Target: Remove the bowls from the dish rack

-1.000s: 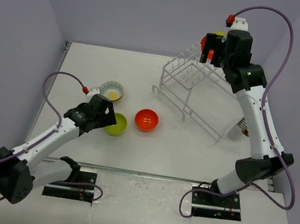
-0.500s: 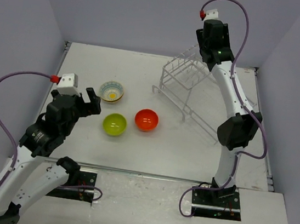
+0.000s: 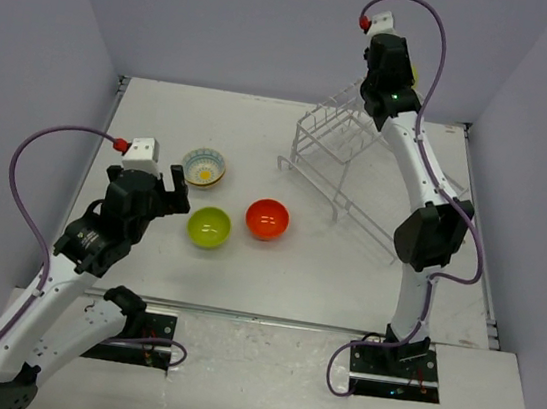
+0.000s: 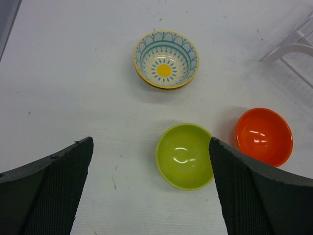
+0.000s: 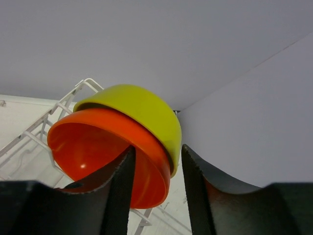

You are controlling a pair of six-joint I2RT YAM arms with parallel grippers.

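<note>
Bowls sit in two places. Three rest upright on the white bench (image 3: 164, 119): a cream glossy bowl with blue pattern and yellow centre (image 3: 204, 167), a lime-green glossy bowl (image 3: 209, 227) nearer the arms, and just beside that an orange-red glossy bowl (image 3: 267, 219). The white thin-wire dish rack (image 3: 359, 165) stands at the far right of the bench, well apart from them. The left gripper (image 4: 150, 142) hovers to the left of the lime-green bowl, jaws released and holding nothing. The right gripper (image 5: 157, 156) is raised at the rack's far end, jaws closing on a nested pair tilted on edge: a second orange-red bowl (image 5: 98, 142) set inside a yellow glossy bowl (image 5: 142, 105), with rack wires behind and below.
</note>
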